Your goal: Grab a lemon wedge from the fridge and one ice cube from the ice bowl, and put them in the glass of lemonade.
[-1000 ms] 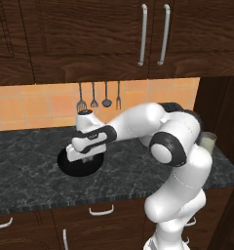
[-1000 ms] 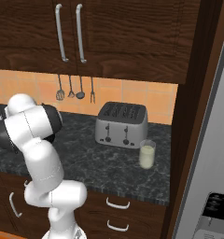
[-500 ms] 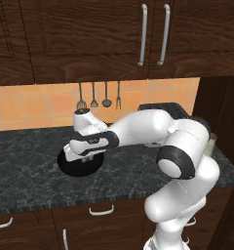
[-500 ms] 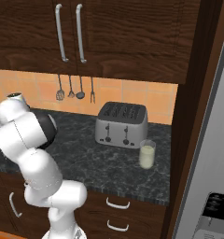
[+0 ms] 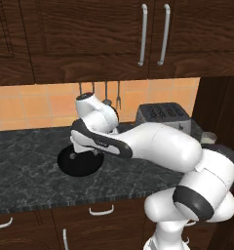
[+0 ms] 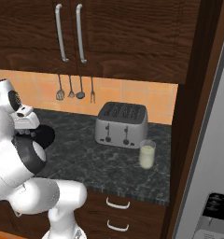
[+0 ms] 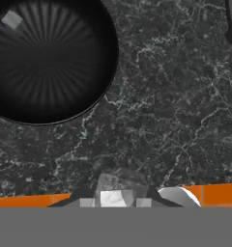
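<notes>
Along the right edge of the right base view stands the grey fridge (image 6: 211,140), its black dispenser panel at the bottom corner. Dark wooden cabinets (image 6: 109,32) with bar handles hang above a black marbled counter (image 6: 86,161), with orange tiles behind it. The white arm (image 5: 158,146) reaches from 5 o'clock across the left base view toward the counter's left part.

A silver toaster (image 6: 122,124) sits against the tiles. The ice bowl (image 5: 80,163), wide, black and glossy, rests on the counter well to the toaster's left; in the left base view the hand hangs just above it. The glass of lemonade (image 6: 147,154) stands close to the toaster at its 4 o'clock in the right base view, well apart from the bowl.

In the hand view the claw (image 7: 115,201) is closed down narrow on a small pale ice cube (image 7: 113,192), pinched between its tips over bare counter. From the claw, the bowl lies at about 11 o'clock, off to the side, not beneath it. One loose cube (image 7: 12,19) lies inside the bowl near its rim at 10 o'clock.
</notes>
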Controlling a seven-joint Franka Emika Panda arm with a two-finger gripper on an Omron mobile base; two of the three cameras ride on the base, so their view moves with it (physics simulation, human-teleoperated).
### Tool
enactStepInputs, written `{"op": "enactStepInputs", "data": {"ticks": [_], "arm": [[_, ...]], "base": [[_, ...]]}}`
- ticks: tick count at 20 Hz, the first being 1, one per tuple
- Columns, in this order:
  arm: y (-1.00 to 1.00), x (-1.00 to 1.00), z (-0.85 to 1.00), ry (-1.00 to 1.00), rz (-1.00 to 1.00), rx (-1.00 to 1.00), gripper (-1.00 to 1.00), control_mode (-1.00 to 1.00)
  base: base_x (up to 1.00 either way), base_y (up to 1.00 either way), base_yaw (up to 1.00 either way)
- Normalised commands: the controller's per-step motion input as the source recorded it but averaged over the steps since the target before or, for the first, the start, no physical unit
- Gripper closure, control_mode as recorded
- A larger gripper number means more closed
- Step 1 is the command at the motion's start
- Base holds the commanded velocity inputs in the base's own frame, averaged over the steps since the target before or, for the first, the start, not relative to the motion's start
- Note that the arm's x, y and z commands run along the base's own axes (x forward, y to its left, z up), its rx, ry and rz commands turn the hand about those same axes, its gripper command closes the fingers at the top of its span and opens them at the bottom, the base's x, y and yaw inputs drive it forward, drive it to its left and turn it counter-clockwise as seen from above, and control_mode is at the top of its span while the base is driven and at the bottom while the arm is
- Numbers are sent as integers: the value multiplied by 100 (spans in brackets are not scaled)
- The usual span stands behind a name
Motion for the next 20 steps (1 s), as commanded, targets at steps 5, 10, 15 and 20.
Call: {"op": "enactStepInputs", "data": {"ticks": [5,10,15,20], "arm": [[-100,-60,40,-1,-16,0,100,-100],[-100,-33,18,-6,-9,0,100,-100],[-82,-17,9,0,-8,0,100,-100],[-38,13,10,14,-29,-9,100,-100]], "base": [[0,0,0],[0,0,0],[0,0,0],[0,0,0]]}}
